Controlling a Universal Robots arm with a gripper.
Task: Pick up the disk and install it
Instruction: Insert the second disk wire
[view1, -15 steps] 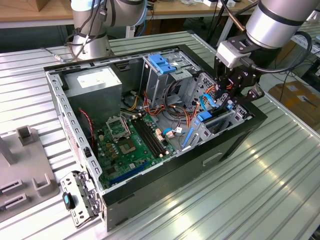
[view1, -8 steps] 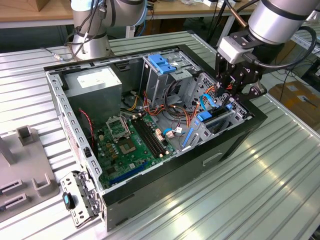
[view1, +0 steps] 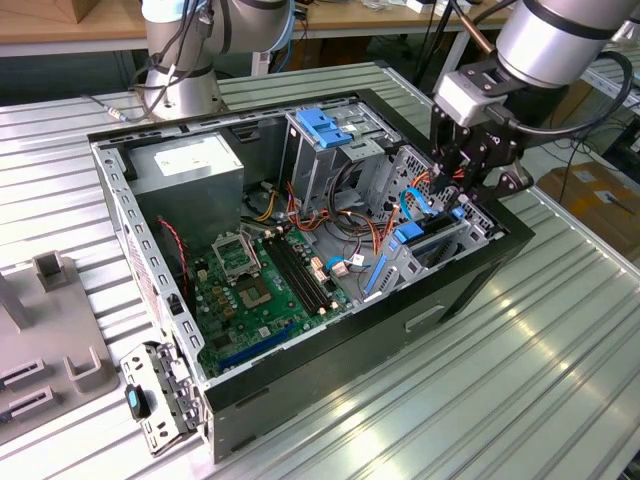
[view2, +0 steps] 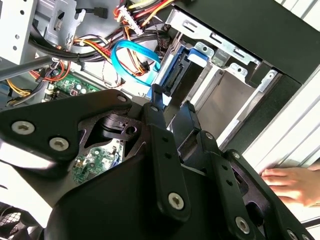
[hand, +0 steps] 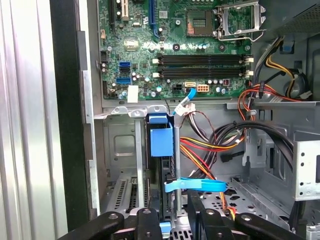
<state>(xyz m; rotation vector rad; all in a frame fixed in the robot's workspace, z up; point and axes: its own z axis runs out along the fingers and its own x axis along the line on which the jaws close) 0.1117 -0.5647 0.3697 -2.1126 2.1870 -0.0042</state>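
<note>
**Disk on edge in the corner bay, hand right over it**

The open case (view1: 330, 365) lies on its side on the ribbed worktop (view1: 500, 400). The arm (view1: 560, 40) reaches down into the case corner on the exterior view's right.

The disk (view1: 415, 240) stands on edge in the sheet-metal bay (view1: 455, 235) at that corner, with its blue frame showing. The hand (view1: 455, 200) is directly above it, at its upper edge. Clamped or released: can't tell from any view.

First wrist view: the disk (hand: 161, 137) sits with its blue frame between the bay's metal walls, and the hand (hand: 175, 222) is close over it. A blue cable (hand: 200, 185) crosses just beside the disk. In the second wrist view the same cable (view2: 135, 55) loops near the disk (view2: 175, 70), and the hand (view2: 172, 105) is just beside the frame.

Inside the case:
- The motherboard (view1: 255, 295) lies flat on the case floor, with the CPU socket and black RAM slots visible.
- A grey cage (view1: 320, 170) with a blue latch (view1: 325, 125) on top stands mid-case, apart from the disk.
- The PSU (view1: 190, 165) is in the far corner toward the exterior view's left.
- Red, yellow, orange and black wires bunch between the cage and the bay.

Outside the case:
- A second arm's base (view1: 180, 70) stands behind the case.
- A grey fixture (view1: 50, 340) sits on the worktop at the exterior view's left.
- A metal bracket (view1: 150, 400) with a blue tab is at the case's near corner.
- In the second wrist view, a person's hand (view2: 292, 185) rests on the worktop just outside the case wall.
</note>
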